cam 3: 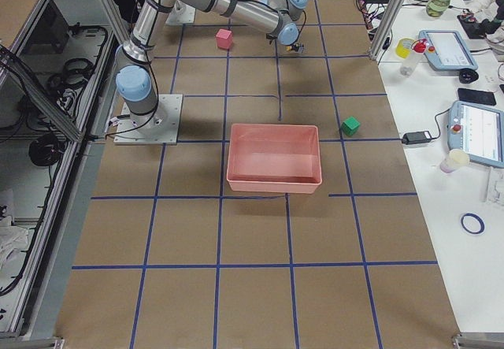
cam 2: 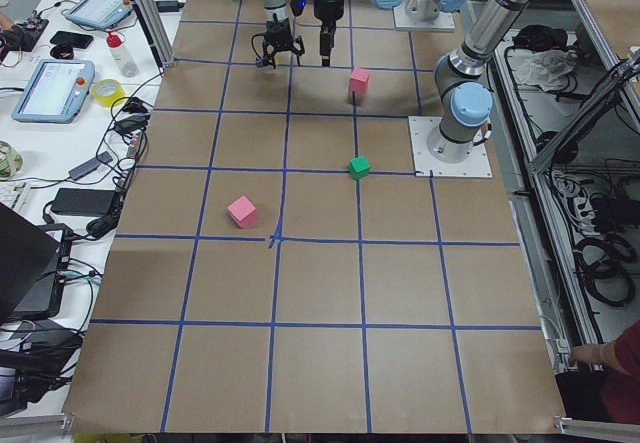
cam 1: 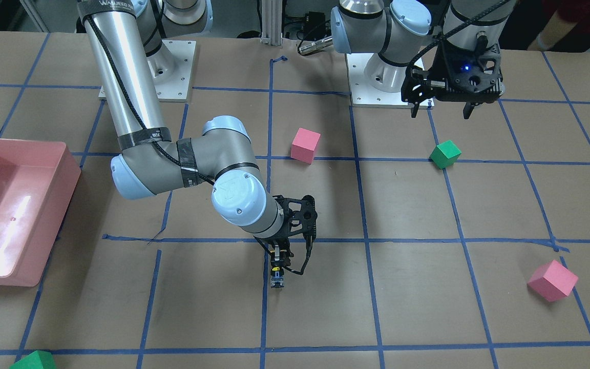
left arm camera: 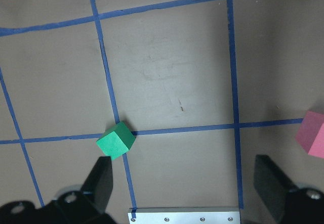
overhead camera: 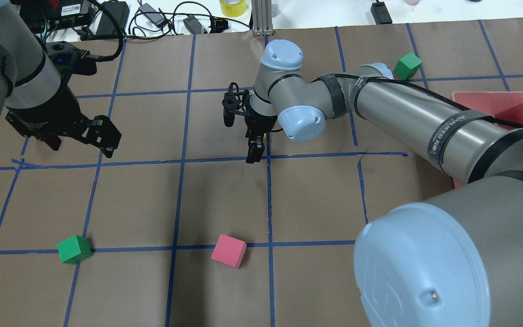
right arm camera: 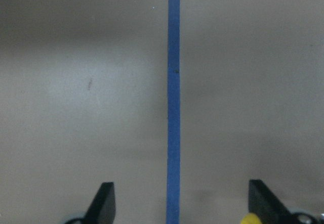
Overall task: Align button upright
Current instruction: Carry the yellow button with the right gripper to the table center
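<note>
**Right claw poised over the button at mid-worktop**

The right claw pointed down at a slant with its fingers apart. The button sat just beneath it, on a blue tape line at lower centre of the front view. Its yellow cap was topmost, so it looked upright, though it was too small to tell if it stood free. The left claw, also spread, hung at upper right, moving well above the worktop.

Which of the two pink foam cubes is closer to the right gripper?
The pink foam cube in the middle, just robot-side of the right gripper. The other pink foam cube lies far off on the left arm's side.
</note>
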`<state>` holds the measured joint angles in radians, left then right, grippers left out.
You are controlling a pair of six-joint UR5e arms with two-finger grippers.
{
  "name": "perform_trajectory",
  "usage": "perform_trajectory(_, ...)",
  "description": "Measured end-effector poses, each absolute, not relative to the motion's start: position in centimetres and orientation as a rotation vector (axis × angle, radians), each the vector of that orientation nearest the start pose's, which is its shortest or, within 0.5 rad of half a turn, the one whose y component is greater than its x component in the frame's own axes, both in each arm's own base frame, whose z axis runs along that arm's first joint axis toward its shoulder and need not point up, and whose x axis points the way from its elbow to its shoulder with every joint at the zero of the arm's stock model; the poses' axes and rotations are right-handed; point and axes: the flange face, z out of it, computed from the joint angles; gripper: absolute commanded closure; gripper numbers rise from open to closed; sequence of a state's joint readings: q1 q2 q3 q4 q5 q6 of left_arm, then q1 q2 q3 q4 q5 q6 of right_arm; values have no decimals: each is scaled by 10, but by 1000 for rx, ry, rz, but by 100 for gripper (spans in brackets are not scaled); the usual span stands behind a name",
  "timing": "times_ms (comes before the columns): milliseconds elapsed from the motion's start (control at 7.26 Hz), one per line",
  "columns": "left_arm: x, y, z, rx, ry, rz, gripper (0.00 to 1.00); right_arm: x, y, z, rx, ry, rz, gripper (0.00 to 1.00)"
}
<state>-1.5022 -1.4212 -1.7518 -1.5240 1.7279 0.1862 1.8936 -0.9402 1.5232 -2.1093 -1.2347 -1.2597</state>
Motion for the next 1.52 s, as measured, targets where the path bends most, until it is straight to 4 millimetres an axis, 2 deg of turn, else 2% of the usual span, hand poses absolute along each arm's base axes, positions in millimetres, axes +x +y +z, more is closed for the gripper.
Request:
perform_trajectory(276,-88,-452,475,180,2975,-18,0,371,-587,193,-1997,1989,-163,90)
perform_trajectory(413,-88,-460,474,183,2976,-15,0,371,-588,194,-2000,1989,-167,97)
perform_trajectory(551,-88,-465,475,182,2977,-13,0,372,-589,195,-2003,1987,-172,63)
perform_trajectory(689,-88,-469,479,177,2978,-19,0,372,-589,196,-2004,1985,-177,13)
perform_trajectory(827,-88,-473,484,172,2981,-32,0,373,-591,198,-2008,1984,-195,0)
perform_trajectory(1102,-90,-477,483,160,2989,-34,0,374,-593,200,-2021,1979,-239,0)
perform_trajectory(1240,-92,-478,480,148,3005,-35,0,374,-594,201,-2023,1978,-245,4)
perform_trajectory(1378,-95,-479,478,138,3023,-35,0,374,-594,201,-2024,1978,-248,67)
perform_trajectory(1516,-96,-479,476,134,3032,-35,0,374,-595,202,-2027,1979,-251,98)
